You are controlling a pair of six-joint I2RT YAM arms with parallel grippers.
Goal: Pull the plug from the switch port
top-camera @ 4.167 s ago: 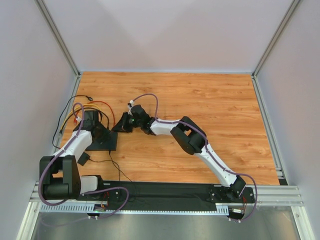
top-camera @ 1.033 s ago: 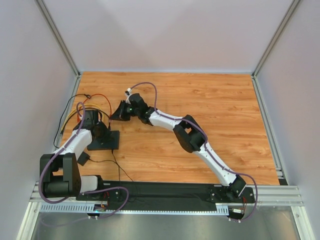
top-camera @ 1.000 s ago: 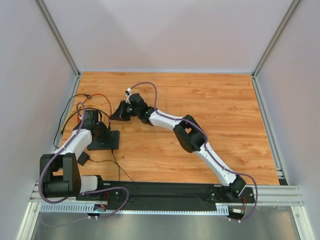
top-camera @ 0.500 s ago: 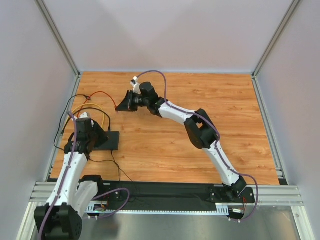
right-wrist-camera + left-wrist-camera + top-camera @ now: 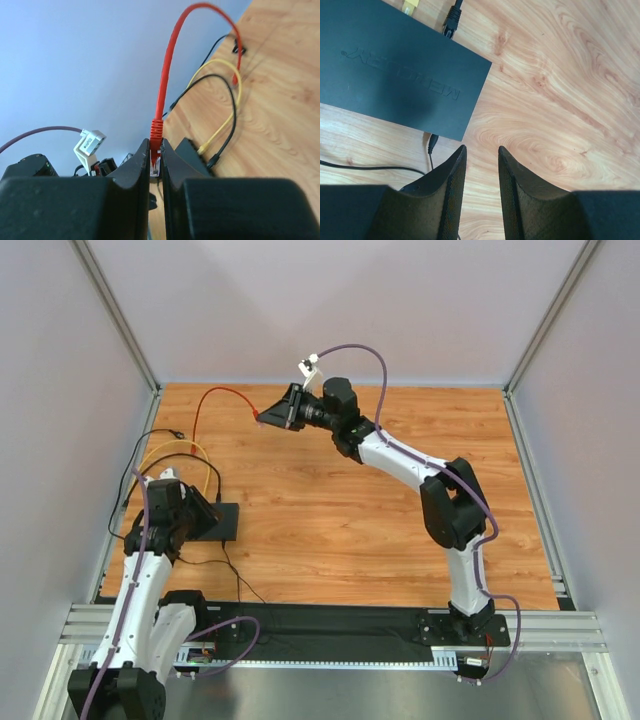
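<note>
We see the right jaws clamped on the red plug (image 5: 156, 131), well apart from the switch (image 5: 395, 75). The left jaws stand partly open beside the switch, holding nothing.

the switch (image 5: 395, 55) bears a single brand word embossed in its matte black top, near one edge; seen upside down from the left wrist, it reads "mercury".

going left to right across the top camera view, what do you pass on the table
black cable loop → switch → red plug pinched in the right claw → right arm's elbow
</note>
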